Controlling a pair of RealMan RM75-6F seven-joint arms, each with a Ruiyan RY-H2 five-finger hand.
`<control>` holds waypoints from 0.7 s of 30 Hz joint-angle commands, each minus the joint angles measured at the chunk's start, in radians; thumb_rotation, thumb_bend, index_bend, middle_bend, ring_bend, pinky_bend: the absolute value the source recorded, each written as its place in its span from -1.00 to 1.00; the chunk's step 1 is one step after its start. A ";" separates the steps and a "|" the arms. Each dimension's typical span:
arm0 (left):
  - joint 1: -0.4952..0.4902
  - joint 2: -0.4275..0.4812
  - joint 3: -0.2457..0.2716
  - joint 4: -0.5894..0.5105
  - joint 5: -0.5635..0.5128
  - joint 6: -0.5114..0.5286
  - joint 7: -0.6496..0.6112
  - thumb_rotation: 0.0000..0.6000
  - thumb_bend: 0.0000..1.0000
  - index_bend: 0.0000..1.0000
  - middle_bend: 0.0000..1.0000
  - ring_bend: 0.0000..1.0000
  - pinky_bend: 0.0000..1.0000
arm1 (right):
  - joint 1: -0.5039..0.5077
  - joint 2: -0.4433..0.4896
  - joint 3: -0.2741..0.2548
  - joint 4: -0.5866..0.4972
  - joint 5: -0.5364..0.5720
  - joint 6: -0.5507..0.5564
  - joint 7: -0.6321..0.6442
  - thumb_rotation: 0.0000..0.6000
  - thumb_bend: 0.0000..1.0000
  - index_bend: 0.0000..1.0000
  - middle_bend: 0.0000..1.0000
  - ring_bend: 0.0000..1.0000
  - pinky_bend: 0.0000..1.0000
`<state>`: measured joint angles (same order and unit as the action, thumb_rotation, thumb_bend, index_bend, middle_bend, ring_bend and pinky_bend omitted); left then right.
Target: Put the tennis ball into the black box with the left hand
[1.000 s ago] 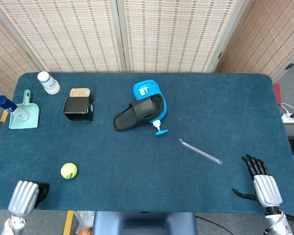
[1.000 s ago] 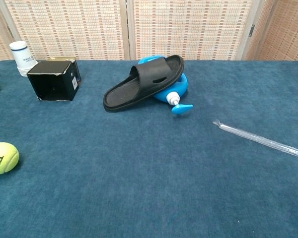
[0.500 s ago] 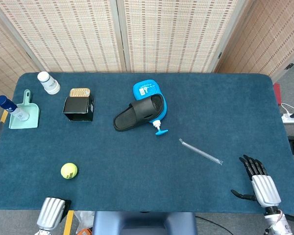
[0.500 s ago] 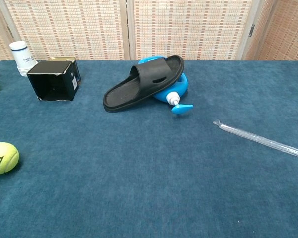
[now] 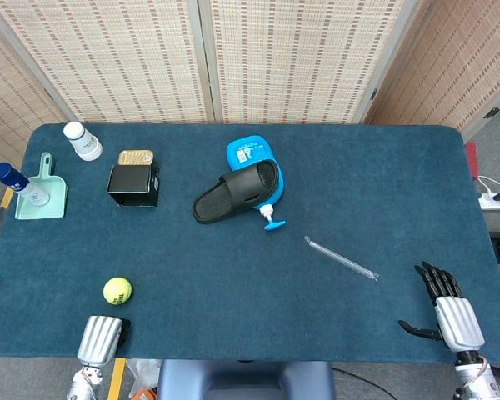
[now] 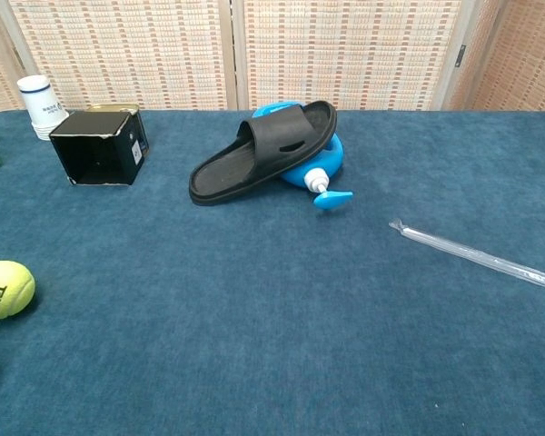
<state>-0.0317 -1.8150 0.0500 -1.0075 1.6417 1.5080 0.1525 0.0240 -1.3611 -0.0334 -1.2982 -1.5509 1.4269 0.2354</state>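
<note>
Yellow tennis ball on table, apart from black box; left hand near, finger state unclear; right hand spread.

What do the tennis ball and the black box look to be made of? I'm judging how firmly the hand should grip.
Tennis ball: fuzzy yellow-green felt, matte, with printed lettering; probably rubber underneath. Black box: looks like thin cardboard with a matte finish; pale worn edges and a small label suggest paper board, though plastic can't be ruled out.

The yellow ball sits alone on the blue worktop. The black box lies at its 12 o'clock, well apart, on its side.
</note>
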 commanded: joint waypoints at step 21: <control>-0.074 -0.015 -0.047 0.001 -0.071 -0.090 -0.015 1.00 0.27 1.00 1.00 1.00 1.00 | 0.010 -0.005 0.006 -0.015 0.021 -0.029 -0.042 1.00 -1.00 -1.00 -1.00 -1.00 -1.00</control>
<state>-0.1003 -1.8282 0.0068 -1.0054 1.5718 1.4233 0.1389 0.0341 -1.3661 -0.0278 -1.3134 -1.5300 1.3979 0.1938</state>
